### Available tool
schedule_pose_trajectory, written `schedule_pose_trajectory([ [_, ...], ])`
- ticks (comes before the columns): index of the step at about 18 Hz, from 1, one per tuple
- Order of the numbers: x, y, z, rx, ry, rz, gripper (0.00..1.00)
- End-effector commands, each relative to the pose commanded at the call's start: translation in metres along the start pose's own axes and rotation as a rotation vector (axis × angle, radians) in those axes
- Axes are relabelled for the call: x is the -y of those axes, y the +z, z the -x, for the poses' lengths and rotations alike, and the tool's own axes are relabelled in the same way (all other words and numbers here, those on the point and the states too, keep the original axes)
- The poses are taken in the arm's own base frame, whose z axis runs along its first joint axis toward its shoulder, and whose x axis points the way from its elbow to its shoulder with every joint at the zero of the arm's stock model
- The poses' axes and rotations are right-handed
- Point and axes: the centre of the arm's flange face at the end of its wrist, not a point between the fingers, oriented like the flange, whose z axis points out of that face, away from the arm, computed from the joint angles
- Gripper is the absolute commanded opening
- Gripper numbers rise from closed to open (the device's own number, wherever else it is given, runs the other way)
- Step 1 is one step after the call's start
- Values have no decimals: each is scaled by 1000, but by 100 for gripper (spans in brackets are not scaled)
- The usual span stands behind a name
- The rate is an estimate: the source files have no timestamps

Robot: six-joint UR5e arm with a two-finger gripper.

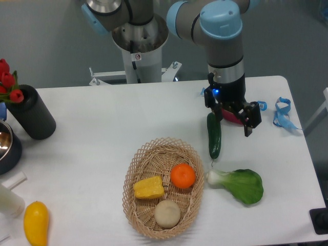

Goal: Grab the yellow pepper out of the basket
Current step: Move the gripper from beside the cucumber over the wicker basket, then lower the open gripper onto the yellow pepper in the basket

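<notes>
- The pepper (pixel 148 187) lies in the basket (pixel 134 169), on its left side, beside an orange (pixel 183 176) and a pale round item (pixel 167 213).
- The gripper (pixel 232 119) hangs well apart, near a cucumber (pixel 213 135); fingers spread, holding nothing.

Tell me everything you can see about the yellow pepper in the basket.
The pepper is a small, blocky yellow toy with a lobed, slightly ridged surface that looks like plastic. It lies on its side in the left part of the wicker basket, resting on the weave. The orange sits just to its right and a pale round item just below; whether either touches it is unclear. The pincer is well away, up by the cucumber.
</notes>
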Motion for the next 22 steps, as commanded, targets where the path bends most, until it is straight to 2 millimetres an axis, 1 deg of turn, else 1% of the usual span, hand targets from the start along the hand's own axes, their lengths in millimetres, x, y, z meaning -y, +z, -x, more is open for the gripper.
schedule_pose_trajectory([
  [2,6,4,-4,-25,-8,-51,100],
  [5,7,16,-6,-30,-34,-55,100],
  [7,18,23,-10,-12,-14,-60,100],
  [8,20,25,-10,-9,-13,-55,100],
  [10,29,27,-15,-10,15,-59,100],
  [12,45,31,-20,-17,104,-72,100],
  [13,49,38,-22,-28,169,-74,100],
  [14,58,46,-27,-42,241,-86,100],
  [15,71,48,-30,-47,285,-112,100],
  [19,115,66,-42,-104,348,-214,100],
  [20,127,72,-51,-123,366,-226,100],
  [21,134,77,-61,-144,380,-239,100],
  [22,137,80,-67,-159,383,-252,100],
])
